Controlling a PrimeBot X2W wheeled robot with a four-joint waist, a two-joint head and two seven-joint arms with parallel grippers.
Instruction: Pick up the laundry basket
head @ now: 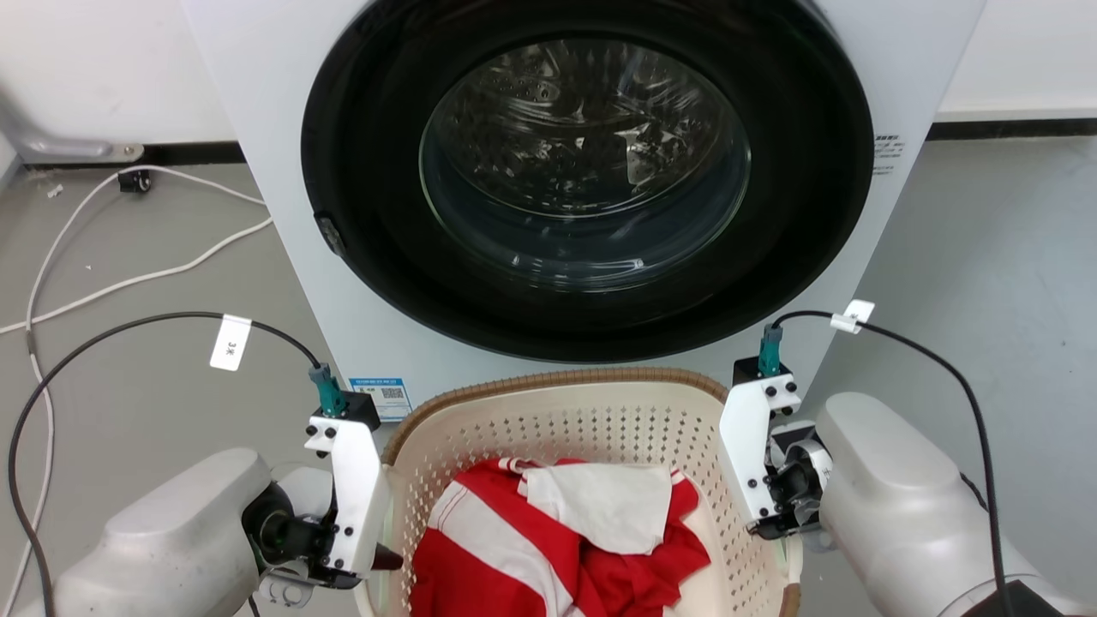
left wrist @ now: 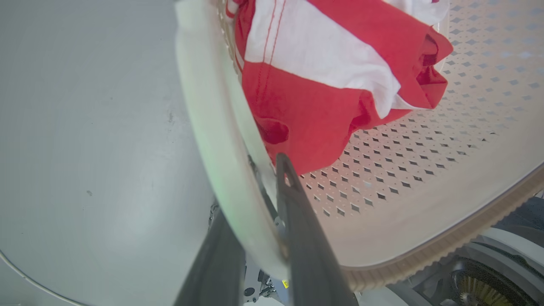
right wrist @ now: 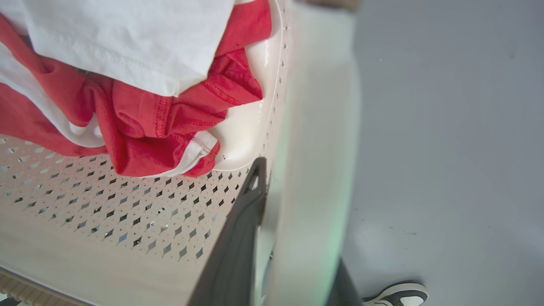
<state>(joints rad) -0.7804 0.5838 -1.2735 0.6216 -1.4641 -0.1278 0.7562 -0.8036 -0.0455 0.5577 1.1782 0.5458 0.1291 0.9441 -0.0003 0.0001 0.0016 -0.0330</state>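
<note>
Straddling one side wall each, my left tool [left wrist: 255, 199] and right tool [right wrist: 293, 212] clamp the laundry basket [head: 557, 420]; it is mouth-up, just before the washing machine [head: 274, 171], holding red-and-white clothes [head: 514, 548]; long axis I cannot tell.

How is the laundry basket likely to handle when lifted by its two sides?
Probably light: the laundry basket is perforated plastic holding a red-and-white garment and white cloth. Its sides may flex where the left gripper and right gripper pinch them.
</note>
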